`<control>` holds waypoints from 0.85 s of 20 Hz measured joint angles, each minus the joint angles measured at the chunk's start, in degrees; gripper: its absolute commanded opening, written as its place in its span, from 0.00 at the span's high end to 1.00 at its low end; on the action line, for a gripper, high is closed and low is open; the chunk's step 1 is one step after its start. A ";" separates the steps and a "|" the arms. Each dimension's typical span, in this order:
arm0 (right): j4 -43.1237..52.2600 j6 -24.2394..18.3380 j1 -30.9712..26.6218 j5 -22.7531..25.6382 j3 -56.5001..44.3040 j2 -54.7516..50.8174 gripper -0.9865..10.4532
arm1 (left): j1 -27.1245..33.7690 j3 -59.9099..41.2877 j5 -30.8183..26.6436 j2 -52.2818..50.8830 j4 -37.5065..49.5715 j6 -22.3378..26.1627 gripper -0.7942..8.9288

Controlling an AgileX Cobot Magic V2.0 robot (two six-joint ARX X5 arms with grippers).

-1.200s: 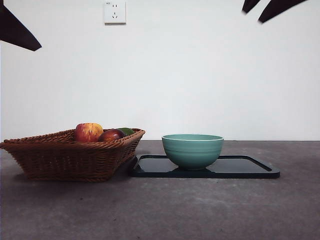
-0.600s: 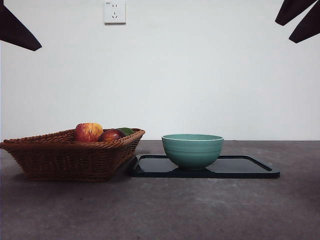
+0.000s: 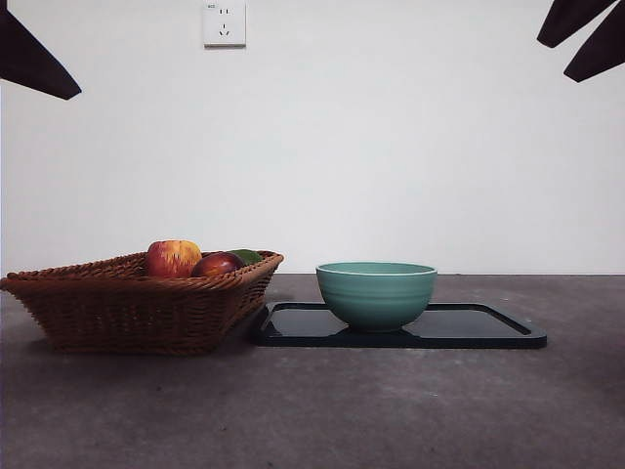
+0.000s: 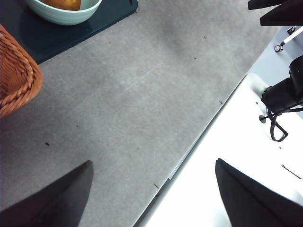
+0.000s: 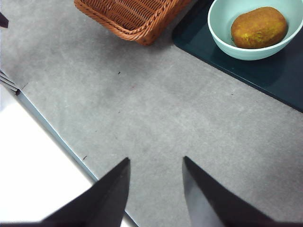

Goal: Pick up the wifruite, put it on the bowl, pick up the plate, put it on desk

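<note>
The small oval brown matte-skinned wifruite (image 5: 258, 27) lies inside the deep round mint-green glazed bowl (image 3: 376, 293); the right wrist view shows it resting on the bowl's floor, and from the front view it is hidden below the rim. The bowl stands upright on the flat dark rectangular tray (image 3: 488, 327), toward the tray's end nearer the basket, and the tray lies flat on the broad dark grey-brown mottled desk (image 3: 312, 410). Just beside the tray sits the brown woven wicker basket (image 3: 127, 308); whether the two touch cannot be told. In the basket, above its rim: a red-yellow apple (image 3: 173, 258), a dark red fruit (image 3: 217, 264) touching it, and a sliver of a green fruit (image 3: 247, 256) behind. A white wall socket (image 3: 224, 23) is on the wall above. The left gripper (image 4: 151, 189) hangs over bare desk near the table edge, well apart from the bowl, jaws spread wide, holding nothing. The right gripper (image 5: 156, 189) hangs over bare desk with basket and bowl both ahead of it, jaws parted by a moderate gap, holding nothing. In the front view both arms show only as black tips at the top corners.
</note>
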 measured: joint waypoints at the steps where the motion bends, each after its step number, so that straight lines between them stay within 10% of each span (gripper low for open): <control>1: 0.00 0.00 0.00 0.00 0.00 0.00 0.76 | 0.00 0.00 0.00 0.00 0.00 0.00 0.50; 17: 0.13 0.11 0.00 0.00 0.00 0.00 0.76 | 0.00 8.39 -2.21 9.14 9.03 -2.71 0.50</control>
